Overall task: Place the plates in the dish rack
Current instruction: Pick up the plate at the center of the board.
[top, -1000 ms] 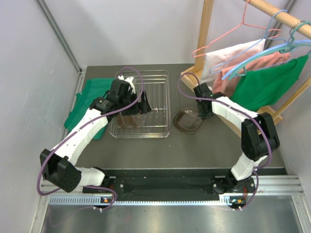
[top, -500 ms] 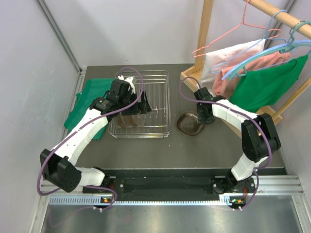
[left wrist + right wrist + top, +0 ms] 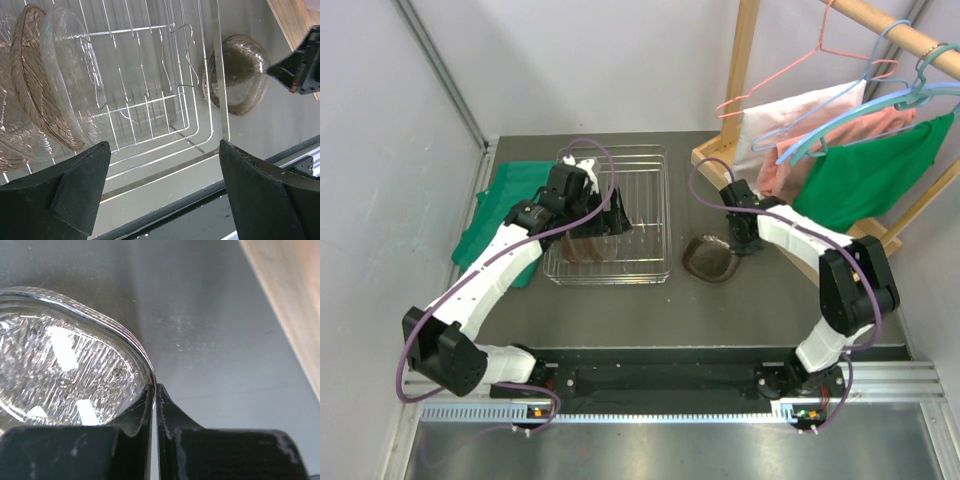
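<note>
A brown-tinted glass plate [image 3: 708, 260] lies on the table right of the dish rack [image 3: 666, 205]. My right gripper [image 3: 741, 243] is shut on its right rim; in the right wrist view the plate [image 3: 65, 365] has its edge pinched between the jaws of the gripper [image 3: 154, 386]. My left gripper [image 3: 610, 222] hovers open over the rack, nothing between its fingers [image 3: 75, 185]. Four plates [image 3: 55, 100] stand on edge in the rack [image 3: 220, 75], at its left end. The left wrist view also shows the table plate [image 3: 237, 75].
A green cloth [image 3: 490, 225] lies left of the rack. A wooden clothes stand [image 3: 745, 90] with hangers and garments [image 3: 865, 165] rises at the back right; its wooden base [image 3: 285, 300] runs close beside my right gripper.
My right gripper moved down toward the plate, opened briefly and shut on its rim. The plate has shifted a little and looks tilted. The left arm has not moved.
</note>
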Robot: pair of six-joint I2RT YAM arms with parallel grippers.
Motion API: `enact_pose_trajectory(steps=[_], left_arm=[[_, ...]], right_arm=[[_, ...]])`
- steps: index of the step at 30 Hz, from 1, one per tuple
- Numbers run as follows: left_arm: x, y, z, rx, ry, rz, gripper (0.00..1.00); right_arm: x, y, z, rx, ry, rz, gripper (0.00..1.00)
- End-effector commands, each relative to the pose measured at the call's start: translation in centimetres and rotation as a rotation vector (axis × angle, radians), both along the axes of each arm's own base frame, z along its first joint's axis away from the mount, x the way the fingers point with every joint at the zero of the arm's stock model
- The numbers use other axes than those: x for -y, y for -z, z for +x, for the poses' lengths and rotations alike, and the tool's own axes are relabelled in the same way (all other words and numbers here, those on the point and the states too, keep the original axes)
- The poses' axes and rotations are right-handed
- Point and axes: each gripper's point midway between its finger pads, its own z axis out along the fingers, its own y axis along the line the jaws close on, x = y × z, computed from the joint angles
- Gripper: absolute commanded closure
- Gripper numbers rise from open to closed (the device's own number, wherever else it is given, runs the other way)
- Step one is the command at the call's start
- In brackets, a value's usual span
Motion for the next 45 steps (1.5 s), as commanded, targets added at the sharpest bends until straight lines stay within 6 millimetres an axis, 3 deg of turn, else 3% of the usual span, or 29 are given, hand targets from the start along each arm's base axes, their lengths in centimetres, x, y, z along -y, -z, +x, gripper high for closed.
enact_pose_trajectory(steps=[1,6,16,19,27,35,45], left_arm=[[-0.2,-0.8,0.2,0.034,0.005,-0.002,0.06],[-0.1,-0.9,0.2,0.031,0.004,-0.004,0.07],[-0.4,-0.9,0.1,0.034,-0.002,0.006,0.07],[-0.3,-1.0,0.1,0.036,-0.003,-0.003,0.07],[-0.1,-1.2,0.1,0.039,0.006,-0.014,0.06],[1.7,-2.6,-0.2,0.050,0.071,-0.105,0.06],[5.6,-4.1,0.2,0.027,0.193,-0.259,0.06]], right_arm=[[0.2,-5.5,1.2,0.155,-0.009,0.006,1.00],[-0.8,-7.7,1.5,0.211,-0.015,0.080,1.00],[1.4,-9.7,1.5,0.295,0.072,0.017,1.00],[1.8,-9.8,1.3,0.293,0.078,0.004,1.00],[0.8,-7.6,0.0,0.209,0.041,0.061,1.00],[-0.2,-8.2,-0.6,0.268,0.108,0.214,1.00],[-0.2,-10.1,-0.8,0.353,0.161,0.282,1.00]])
